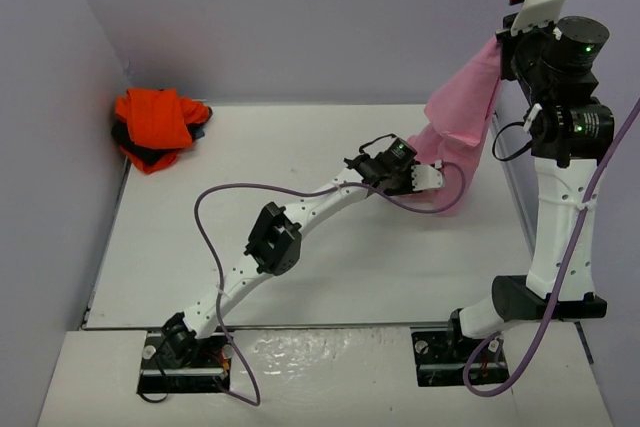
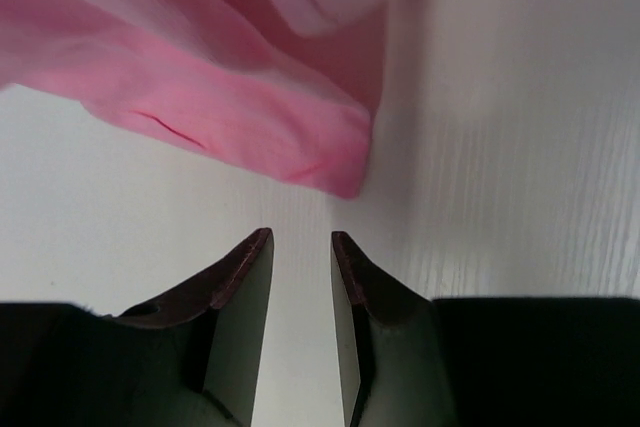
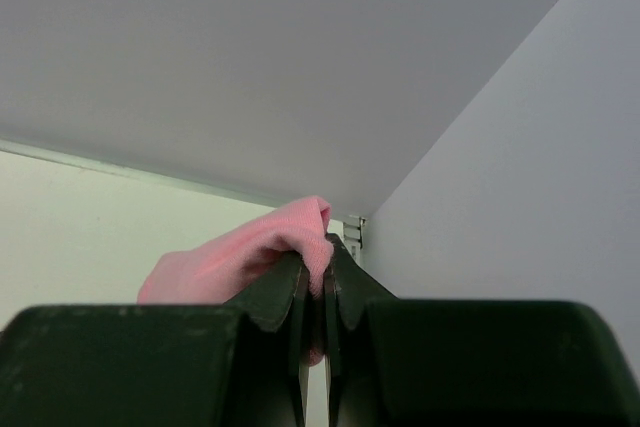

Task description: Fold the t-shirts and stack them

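Holding pink t-shirt (image 1: 465,112) aloft ahead of folding.
Pinched at top by right gripper (image 3: 316,265); just beside lower corner, left gripper (image 2: 301,239) slightly parted, empty. Next: advance onto corner, clamp.

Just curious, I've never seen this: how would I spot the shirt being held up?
At the table, look right, where the right pincer is raised high. The pink t-shirt hangs from it, unlike the orange t-shirt bunched in the far left corner.

The shirt (image 1: 465,112) hangs from the jaws of the right gripper (image 3: 315,265). Its lower edge lies just beyond the jaws of the left gripper (image 2: 301,236).
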`<state>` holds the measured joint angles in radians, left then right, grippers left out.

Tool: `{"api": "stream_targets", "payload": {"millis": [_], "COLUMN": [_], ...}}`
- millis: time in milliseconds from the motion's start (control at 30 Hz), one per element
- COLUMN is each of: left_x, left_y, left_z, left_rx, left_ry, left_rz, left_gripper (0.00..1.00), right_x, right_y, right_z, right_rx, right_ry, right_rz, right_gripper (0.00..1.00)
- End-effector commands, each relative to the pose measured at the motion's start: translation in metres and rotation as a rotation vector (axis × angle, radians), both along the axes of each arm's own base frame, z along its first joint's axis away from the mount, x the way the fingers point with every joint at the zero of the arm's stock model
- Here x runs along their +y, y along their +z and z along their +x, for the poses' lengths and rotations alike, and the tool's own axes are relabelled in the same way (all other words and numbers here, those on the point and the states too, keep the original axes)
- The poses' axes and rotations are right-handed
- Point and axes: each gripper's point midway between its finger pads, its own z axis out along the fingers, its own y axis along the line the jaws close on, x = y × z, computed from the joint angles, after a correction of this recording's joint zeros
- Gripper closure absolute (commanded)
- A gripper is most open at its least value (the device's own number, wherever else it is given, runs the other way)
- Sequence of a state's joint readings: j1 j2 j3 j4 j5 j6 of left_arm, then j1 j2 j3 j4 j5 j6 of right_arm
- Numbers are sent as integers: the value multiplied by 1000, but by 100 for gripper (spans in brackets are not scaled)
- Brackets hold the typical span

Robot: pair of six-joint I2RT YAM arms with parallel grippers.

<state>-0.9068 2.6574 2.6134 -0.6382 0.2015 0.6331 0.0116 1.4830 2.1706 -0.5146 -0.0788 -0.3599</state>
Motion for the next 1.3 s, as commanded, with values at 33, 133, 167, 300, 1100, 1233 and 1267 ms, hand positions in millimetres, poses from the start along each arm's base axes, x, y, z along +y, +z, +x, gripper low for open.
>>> {"api": "stream_targets", "payload": {"millis": [33, 133, 167, 300, 1100, 1233, 1267], "left_x": [-41, -61, -64, -72, -81, -84, -85], "left_y": [73, 88, 90, 89, 72, 65, 63], "left_z": [5, 0, 0, -5, -3, -3, -3], "left_rx": [-90, -123, -132, -109, -163, -157, -157], "left_ry": [83, 112, 119, 140, 186, 186, 186], "left_rz": [-234, -311, -327, -360, -351, -354, -354], "left_gripper": [73, 73, 73, 73, 72, 72, 71], "right_x": [-3, -3, -3, -6, -17, -15, -14], "right_y": [36, 39, 39, 40, 32, 36, 40], "right_z": [-1, 0, 0, -3, -9, -11, -14], "right_rx": [-137, -143, -145, -147, -131, -141, -150], "right_ry": [-11, -12, -11, -21, -50, -41, -36], "right_rz": [1, 6, 8, 0, 0, 18, 27], "right_gripper": [100, 100, 100, 100, 100, 100, 100]}}
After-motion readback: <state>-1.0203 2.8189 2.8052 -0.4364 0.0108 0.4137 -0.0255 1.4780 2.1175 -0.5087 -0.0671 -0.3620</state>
